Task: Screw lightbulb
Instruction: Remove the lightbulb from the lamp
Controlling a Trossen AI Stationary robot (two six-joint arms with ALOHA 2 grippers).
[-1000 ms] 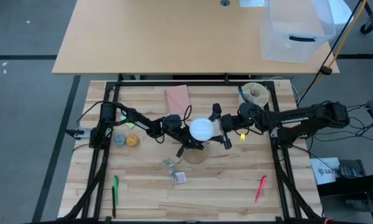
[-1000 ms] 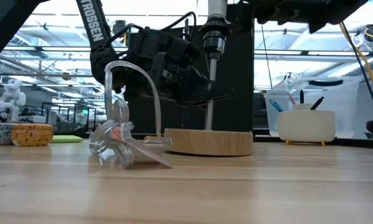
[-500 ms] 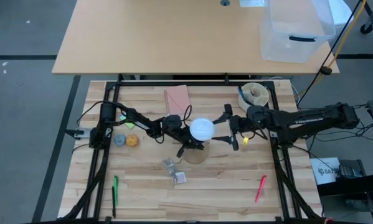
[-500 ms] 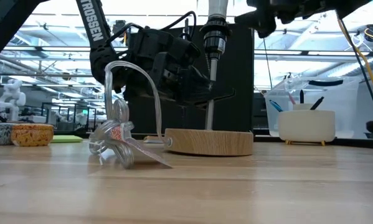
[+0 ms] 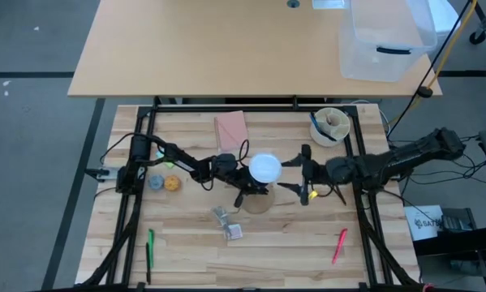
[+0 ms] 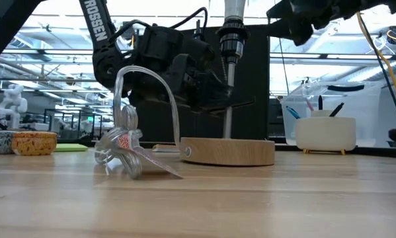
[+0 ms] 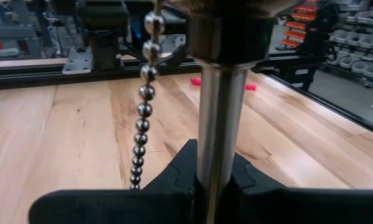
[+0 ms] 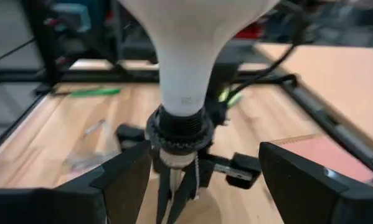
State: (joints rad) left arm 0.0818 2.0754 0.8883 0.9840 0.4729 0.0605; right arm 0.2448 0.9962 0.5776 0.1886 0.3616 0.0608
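Right pincer backed off the lightbulb, fingers wide, left pincer clamping the lamp stem

Matt white lightbulb — polished metal stem — wooden base

Open gap between lightbulb and right end effector
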